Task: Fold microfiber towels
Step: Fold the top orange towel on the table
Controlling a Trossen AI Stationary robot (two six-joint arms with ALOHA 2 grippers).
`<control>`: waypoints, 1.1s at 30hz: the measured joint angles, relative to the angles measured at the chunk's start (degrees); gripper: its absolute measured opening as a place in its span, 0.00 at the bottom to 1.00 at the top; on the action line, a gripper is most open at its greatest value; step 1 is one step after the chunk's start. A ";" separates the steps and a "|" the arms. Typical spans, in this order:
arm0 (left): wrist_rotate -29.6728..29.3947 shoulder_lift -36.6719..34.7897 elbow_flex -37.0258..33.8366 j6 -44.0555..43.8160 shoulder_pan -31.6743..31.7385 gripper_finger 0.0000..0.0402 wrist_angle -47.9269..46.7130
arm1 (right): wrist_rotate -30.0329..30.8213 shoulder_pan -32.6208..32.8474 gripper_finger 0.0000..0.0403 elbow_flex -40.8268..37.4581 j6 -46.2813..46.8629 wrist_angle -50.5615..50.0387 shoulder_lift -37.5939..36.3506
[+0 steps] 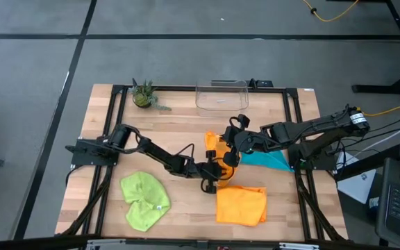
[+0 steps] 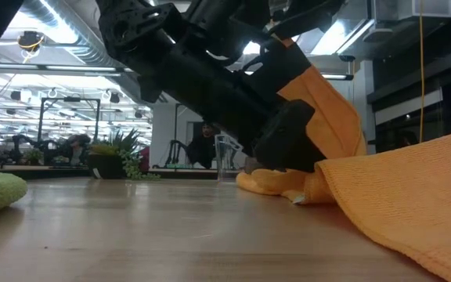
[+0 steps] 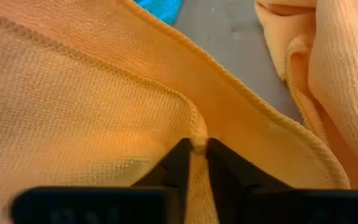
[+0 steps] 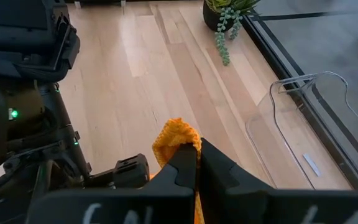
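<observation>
Currently: orange towel (image 1: pixel 217 149) lifted mid-counter, left end effector (image 3: pixel 197 163) pinching its hem, right end effector (image 4: pixel 194 163) pinching a corner, apparently to stretch it for folding.

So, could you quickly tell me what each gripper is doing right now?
Left gripper: closing on the orange towel, pinching its hem.
Right gripper: shut on the orange towel, lifting a corner.

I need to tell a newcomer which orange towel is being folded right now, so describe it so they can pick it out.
Start at the clear plastic bin at the table's far edge and come toward the middle. The orange towel there hangs pinched between both hands. The other orange towel lies free near the front edge.
</observation>
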 joint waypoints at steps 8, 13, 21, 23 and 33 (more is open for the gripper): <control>-0.22 -0.57 -0.02 -0.96 -1.51 0.00 -1.02 | 0.00 -0.01 0.01 0.00 -0.03 -0.07 0.00; -6.03 -6.83 -0.03 -0.97 -4.11 0.00 -14.54 | 0.02 0.00 0.01 0.00 -0.20 -0.07 0.00; -28.37 -21.78 -0.02 -4.62 -7.72 0.00 -43.88 | 3.54 0.00 0.01 0.00 -1.71 0.22 0.00; -34.20 -26.11 -0.02 -7.20 -8.26 0.00 -52.18 | 3.74 -0.02 0.01 0.02 -1.91 0.67 0.00; -48.39 -49.35 -0.02 -16.74 -8.17 0.00 -81.70 | 10.16 -0.02 0.01 2.24 -15.98 9.20 -0.02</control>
